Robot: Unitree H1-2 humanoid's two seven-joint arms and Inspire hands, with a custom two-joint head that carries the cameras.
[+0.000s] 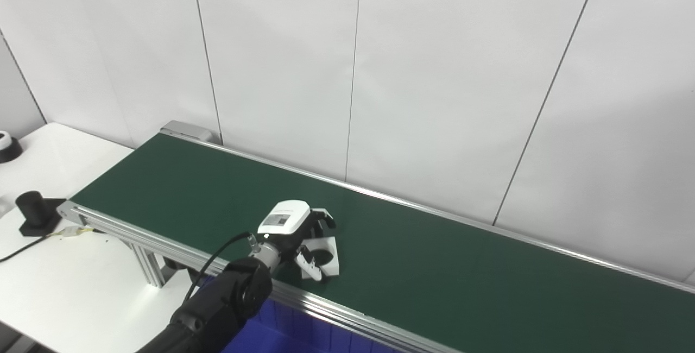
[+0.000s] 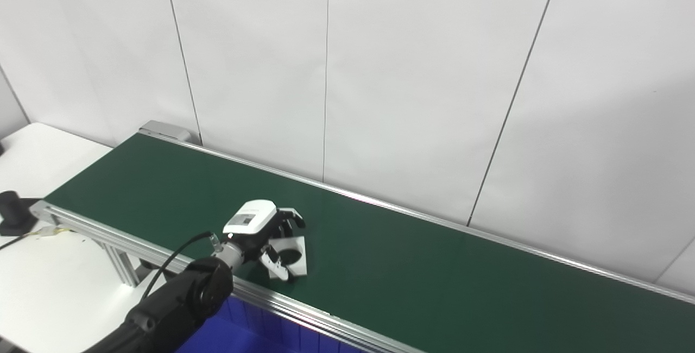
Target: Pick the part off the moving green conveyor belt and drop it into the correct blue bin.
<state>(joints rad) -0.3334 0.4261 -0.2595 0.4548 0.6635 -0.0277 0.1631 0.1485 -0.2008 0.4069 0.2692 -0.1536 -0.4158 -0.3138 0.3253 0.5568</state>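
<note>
A white square part (image 1: 330,259) with a round hole lies flat on the green conveyor belt (image 1: 434,266), close to its near rail. My left hand (image 1: 296,228) reaches over the rail from the bottom left and sits over the part. Its fingers (image 1: 324,218) curl down at the part's far edge and the thumb (image 1: 308,265) lies at its near edge; they are apart and straddle the part. The same shows in the right eye view, with the hand (image 2: 260,225) over the part (image 2: 298,258). A blue bin (image 1: 282,334) sits below the near rail. My right hand is out of view.
The belt's aluminium rail (image 1: 336,309) runs along the near side on a metal leg (image 1: 149,266). A white table (image 1: 65,282) at the left holds a black cylinder on a base (image 1: 33,210) with a cable. A white panelled wall stands behind the belt.
</note>
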